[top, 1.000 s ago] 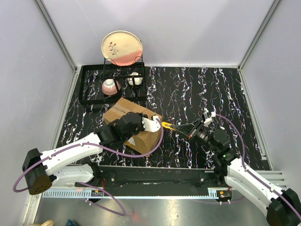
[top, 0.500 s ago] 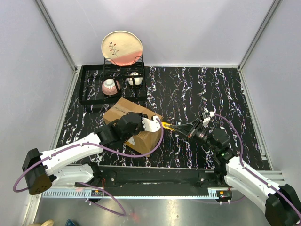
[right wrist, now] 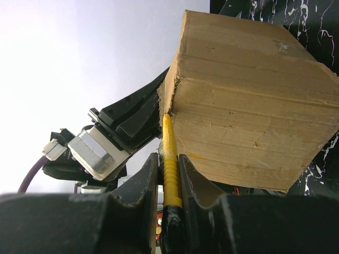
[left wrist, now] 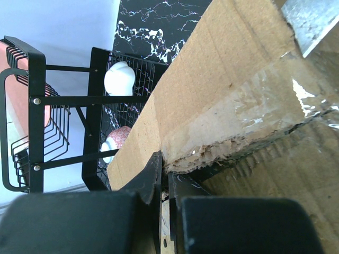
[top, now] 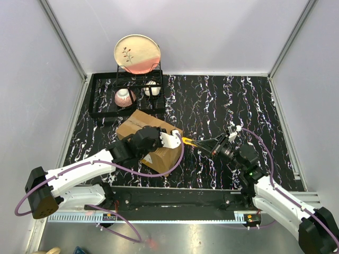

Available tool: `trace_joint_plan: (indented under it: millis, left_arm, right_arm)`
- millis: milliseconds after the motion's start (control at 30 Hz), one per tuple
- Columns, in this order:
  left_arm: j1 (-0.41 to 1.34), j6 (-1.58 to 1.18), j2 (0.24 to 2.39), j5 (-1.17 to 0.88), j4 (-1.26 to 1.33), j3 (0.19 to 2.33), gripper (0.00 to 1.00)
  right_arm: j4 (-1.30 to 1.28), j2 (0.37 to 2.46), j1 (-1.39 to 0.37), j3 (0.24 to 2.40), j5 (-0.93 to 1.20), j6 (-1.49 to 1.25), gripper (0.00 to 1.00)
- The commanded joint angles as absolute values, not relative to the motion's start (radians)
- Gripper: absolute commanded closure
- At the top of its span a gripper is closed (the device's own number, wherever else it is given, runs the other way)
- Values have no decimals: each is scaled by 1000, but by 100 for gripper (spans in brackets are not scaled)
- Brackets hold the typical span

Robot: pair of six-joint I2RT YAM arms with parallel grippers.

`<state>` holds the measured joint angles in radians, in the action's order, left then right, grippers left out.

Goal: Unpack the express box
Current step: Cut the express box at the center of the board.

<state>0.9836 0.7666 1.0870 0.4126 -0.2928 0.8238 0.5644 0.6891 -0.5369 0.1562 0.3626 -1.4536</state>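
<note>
Pale grey walls [top: 212, 32] close in a black table [top: 228, 100] veined with white. At its far left corner stands a black wire dish rack [top: 103, 100] holding an upright cream and pink plate [top: 137, 53], a pink speckled bowl [top: 124, 97] and a white cup [top: 151, 89]. The express box [top: 161, 157] sits on the table just in front of the rack, left of centre and turned at an angle, with one corner pointing toward the arms' bases. The left arm reaches across the top of the box. The left gripper [left wrist: 164, 177] has its two dark fingers pressed together at a ragged, torn edge of cardboard, beside a strip of clear tape [left wrist: 265, 100] that runs over the seam. Whether a sliver of flap is caught between the fingers cannot be told. From the other side, the right gripper [right wrist: 168, 166] is clamped on a slim yellow tool [right wrist: 169, 151] that lies lengthwise between its fingers and points at the box. The tool's tip touches the box at a frayed vertical corner edge, close to where the left gripper's fingers come in. Seen from above, the two grippers nearly meet at the right-hand corner of the box, with the yellow tool bridging the short gap between them. The box's flaps lie flat and closed.
</note>
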Motion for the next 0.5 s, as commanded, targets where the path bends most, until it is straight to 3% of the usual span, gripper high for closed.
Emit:
trace_joint_plan:
  millis: [0,467]
  left_arm:
    - [985,735,1057,403,-250,815,100]
    - [986,738,1055,405,-252,819,100]
  right_arm:
    - [617,672,-523,153,394,-1465,100]
    - [603,686,-514,160,410,-1462,100]
